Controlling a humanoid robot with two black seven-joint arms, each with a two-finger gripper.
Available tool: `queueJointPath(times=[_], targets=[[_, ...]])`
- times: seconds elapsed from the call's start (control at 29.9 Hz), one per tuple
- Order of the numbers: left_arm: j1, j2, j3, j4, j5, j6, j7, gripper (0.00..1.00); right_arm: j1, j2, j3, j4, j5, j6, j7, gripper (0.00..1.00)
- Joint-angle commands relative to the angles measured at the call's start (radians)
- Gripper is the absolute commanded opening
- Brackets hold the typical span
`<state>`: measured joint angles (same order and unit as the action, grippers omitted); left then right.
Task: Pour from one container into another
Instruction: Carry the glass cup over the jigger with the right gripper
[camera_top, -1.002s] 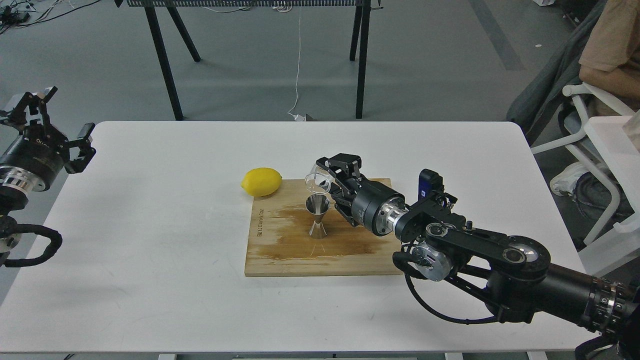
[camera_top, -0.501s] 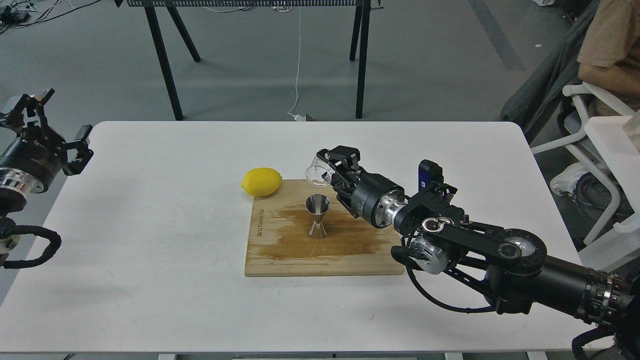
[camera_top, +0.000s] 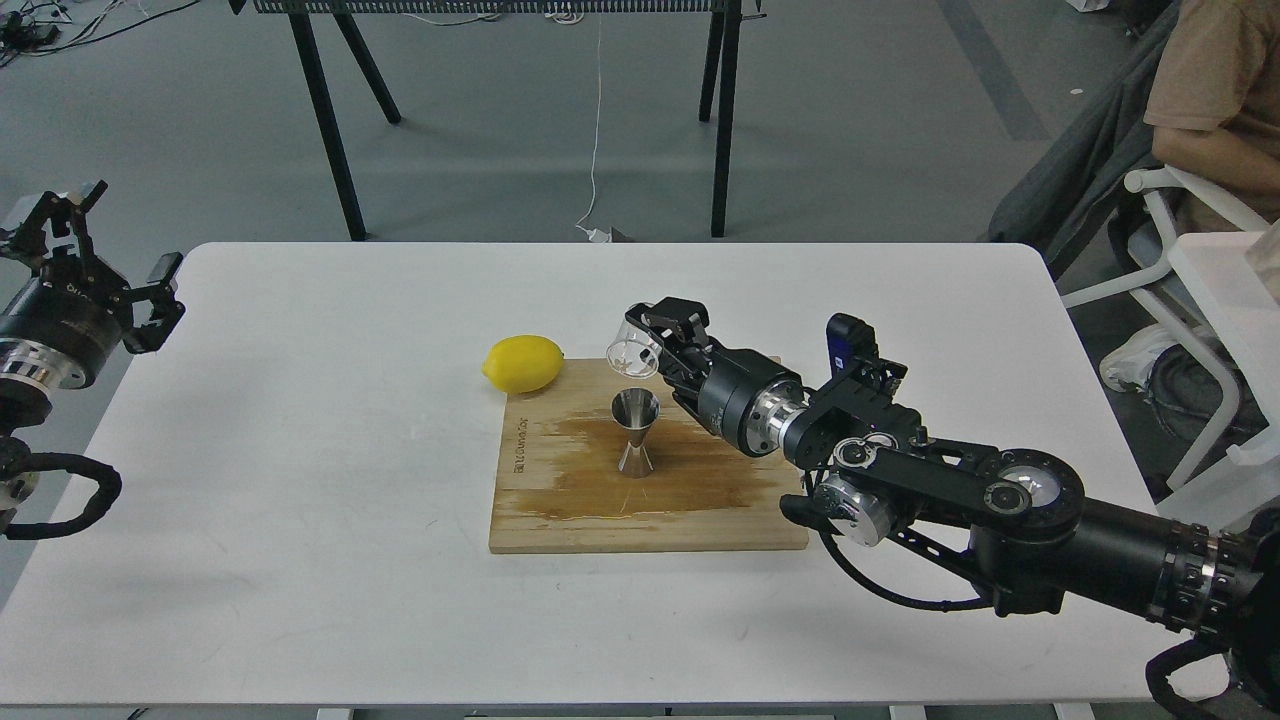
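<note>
The board (camera_top: 560, 500) carries a small line of print along its left edge, too small to read.

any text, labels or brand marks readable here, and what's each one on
Nothing can be read with certainty.
A line of printing runs along the left edge of the wooden cutting board: too small and blurred to read.
White lettering on the body of the left gripper: too blurred to read.
Small markings on the body of the right gripper, which holds the clear cup: unreadable.
No text shows on the steel jigger or the lemon.
</note>
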<state>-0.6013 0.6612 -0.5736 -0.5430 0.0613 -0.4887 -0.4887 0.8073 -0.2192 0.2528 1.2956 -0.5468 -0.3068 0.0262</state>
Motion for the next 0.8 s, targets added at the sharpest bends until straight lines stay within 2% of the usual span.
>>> queueJointPath(times=[0.0, 0.27, 0.77], targets=[[0.000, 0.000, 0.000, 0.000, 0.000, 0.000, 0.000, 0.95, 0.001, 0.000, -0.001, -0.001, -0.008, 0.000, 0.000, 0.35], [0.000, 0.000, 0.001, 0.000, 0.000, 0.000, 0.000, 0.95, 0.030, 0.000, -0.069, -0.013, -0.016, 0.000, 0.000, 0.35], [0.002, 0.000, 0.000, 0.000, 0.000, 0.000, 0.000, 0.95, 0.061, -0.002, -0.081, -0.036, -0.036, 0.006, -0.002, 0.35]])
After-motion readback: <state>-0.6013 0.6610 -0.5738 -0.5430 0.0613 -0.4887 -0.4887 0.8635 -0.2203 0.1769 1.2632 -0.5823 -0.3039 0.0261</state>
